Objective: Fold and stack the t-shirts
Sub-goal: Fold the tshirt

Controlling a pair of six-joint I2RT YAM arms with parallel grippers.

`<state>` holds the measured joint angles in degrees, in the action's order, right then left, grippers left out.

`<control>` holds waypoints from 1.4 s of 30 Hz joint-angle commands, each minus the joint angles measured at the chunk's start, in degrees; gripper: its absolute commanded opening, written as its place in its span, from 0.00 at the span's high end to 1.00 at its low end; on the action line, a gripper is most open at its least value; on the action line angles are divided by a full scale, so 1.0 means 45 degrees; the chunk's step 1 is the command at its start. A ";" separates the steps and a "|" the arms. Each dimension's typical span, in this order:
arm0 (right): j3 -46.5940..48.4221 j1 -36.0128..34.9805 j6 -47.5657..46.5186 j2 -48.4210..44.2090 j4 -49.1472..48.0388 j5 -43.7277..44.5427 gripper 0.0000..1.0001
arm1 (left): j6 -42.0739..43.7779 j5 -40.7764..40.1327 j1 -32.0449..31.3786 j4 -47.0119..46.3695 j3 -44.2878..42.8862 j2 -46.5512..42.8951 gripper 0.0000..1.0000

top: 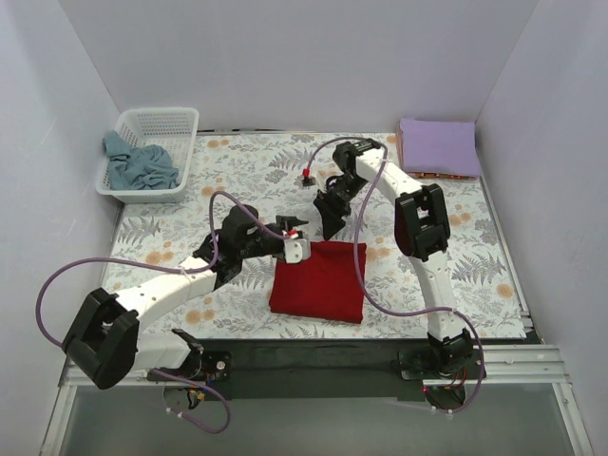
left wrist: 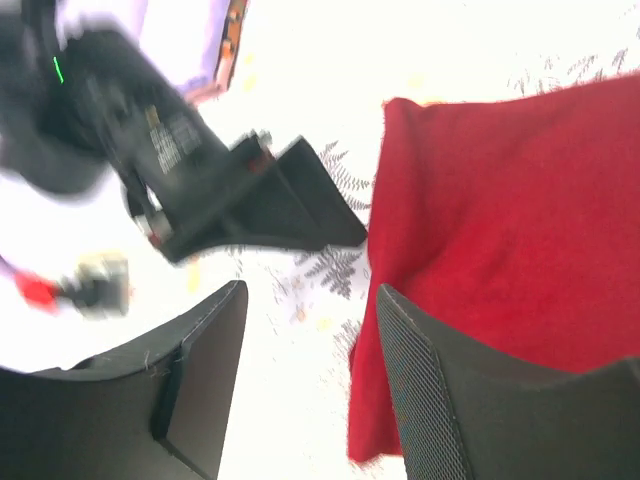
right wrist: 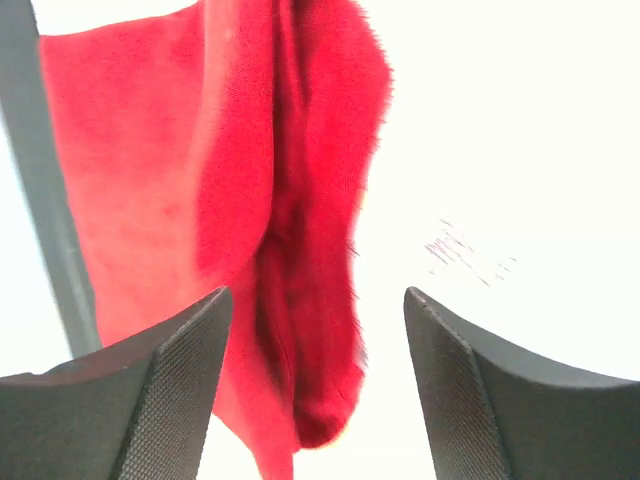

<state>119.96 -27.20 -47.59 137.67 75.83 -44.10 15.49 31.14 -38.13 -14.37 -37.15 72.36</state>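
Note:
The deep red t-shirt (top: pixel 318 280) lies folded in a rectangle on the floral cloth at the front middle. My left gripper (top: pixel 296 228) is open just off its far left corner; the left wrist view shows the shirt (left wrist: pixel 500 220) beside its open, empty jaws (left wrist: pixel 310 380). My right gripper (top: pixel 330 224) is open just above the shirt's far edge; the right wrist view shows a thick folded edge of the shirt (right wrist: pixel 300 250) below its open jaws (right wrist: pixel 315 390). The pale lavender t-shirt (top: pixel 437 147) lies folded at the back right. The blue-grey t-shirt (top: pixel 141 163) lies crumpled in the basket.
The white lattice basket (top: pixel 180 123) stands at the back left. White walls close in the table on three sides. A black strip (top: pixel 313 356) runs along the near edge. The right gripper (left wrist: pixel 230 200) shows close by in the left wrist view.

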 commanded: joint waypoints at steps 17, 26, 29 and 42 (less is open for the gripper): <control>-0.2926 0.1924 -0.0205 -0.2878 -0.0230 0.1420 0.19 | -0.3931 0.4116 0.4235 1.2000 -0.9730 0.7726 0.42; -0.4625 0.1904 -0.0088 -0.2761 -0.1011 0.2220 0.26 | -0.4124 0.3316 0.4235 1.2335 -0.9988 0.9134 0.38; -0.4783 0.1924 -0.0068 -0.2605 -0.1070 0.2299 0.40 | -0.4164 0.3102 0.4235 1.2295 -1.0026 0.9330 0.38; -0.5252 0.2040 0.0127 -0.4400 -0.0914 0.2649 0.99 | -0.4417 0.3316 0.4352 1.2494 -1.0281 0.8806 1.00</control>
<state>96.44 -18.55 -47.03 123.26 70.67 -33.08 -3.33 44.84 -18.92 43.27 -82.30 116.38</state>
